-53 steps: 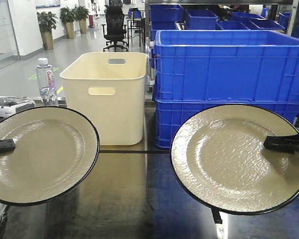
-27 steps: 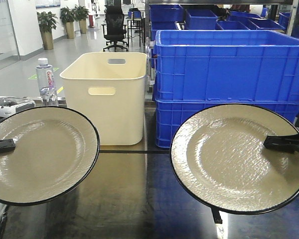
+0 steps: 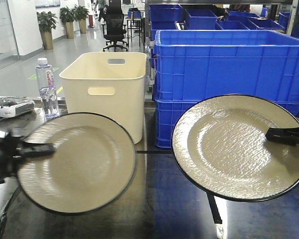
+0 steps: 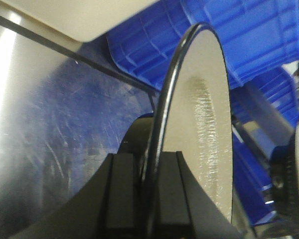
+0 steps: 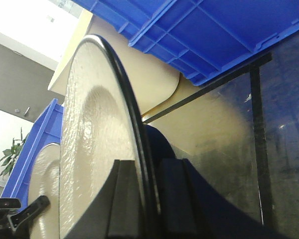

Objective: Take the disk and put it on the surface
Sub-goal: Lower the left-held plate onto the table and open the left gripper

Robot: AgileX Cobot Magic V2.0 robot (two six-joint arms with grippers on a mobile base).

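We see two cream, black-rimmed disks: left pincer (image 3: 44, 148) pinches left disk (image 3: 84, 164) at its edge, right pincer (image 3: 279, 133) likewise pinches right disk (image 3: 229, 147).

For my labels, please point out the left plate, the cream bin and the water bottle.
left plate (image 3: 78, 163): front view, its centre.
cream bin (image 3: 114, 102): front view, front wall.
water bottle (image 3: 46, 79): front view, its label.
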